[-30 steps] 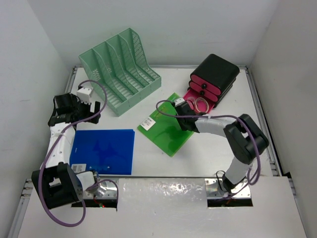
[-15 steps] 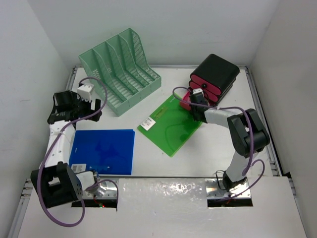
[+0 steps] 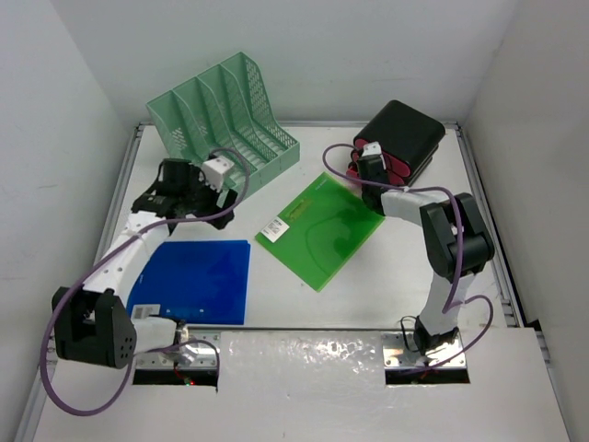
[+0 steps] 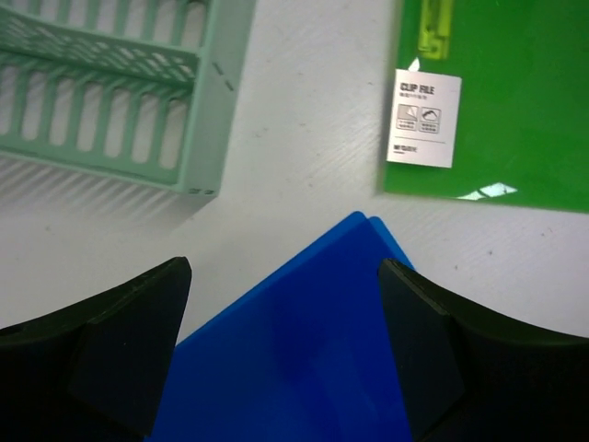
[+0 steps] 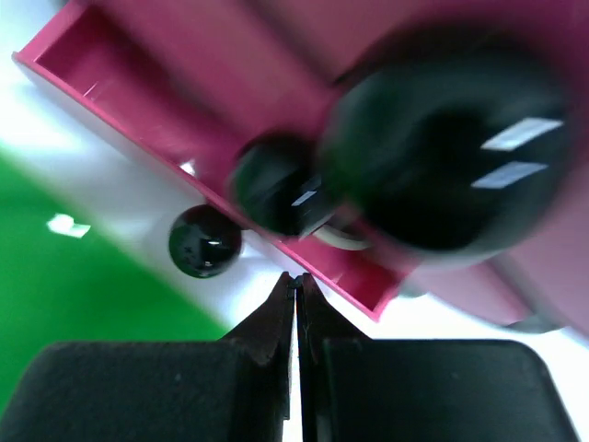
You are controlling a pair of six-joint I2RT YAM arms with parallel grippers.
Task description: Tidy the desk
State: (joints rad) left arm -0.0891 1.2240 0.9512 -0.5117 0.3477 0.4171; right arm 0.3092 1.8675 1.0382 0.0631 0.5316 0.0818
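- Desk (image 3: pixel 386 276), top view: the white tabletop fills the floor of the walled cell, with a rack (image 3: pixel 225 124) at the back left and a drawer box (image 3: pixel 405 133) at the back right. A blue folder (image 3: pixel 193 281) and a green folder (image 3: pixel 322 230) lie flat in front, so plenty is left to tidy. My left gripper (image 3: pixel 189 207) hangs between the rack and the blue folder, and my right gripper (image 3: pixel 365 164) is right up at the box's pink drawers.
- Left wrist view: the fingers (image 4: pixel 129 359) are spread wide with nothing in them, and the blue folder's corner sits below the gap. My worry is that a flat folder gives the jaws no edge to bite. If I come down wrong, I reckon the tips just shove it along the desk, maybe into the green one. The rack is near too, so a sloppy swing could clip it.
- Right wrist view: the fingers (image 5: pixel 267 322) are pressed shut on nothing, with their tips just short of the open drawer (image 5: pixel 138 83) and its knob (image 5: pixel 204 241). It's blurry, so I can't tell what's inside. If I nudge off-centre, I'd guess the drawer jams crooked or the whole box skids back. The tips could also slip off that round knob.
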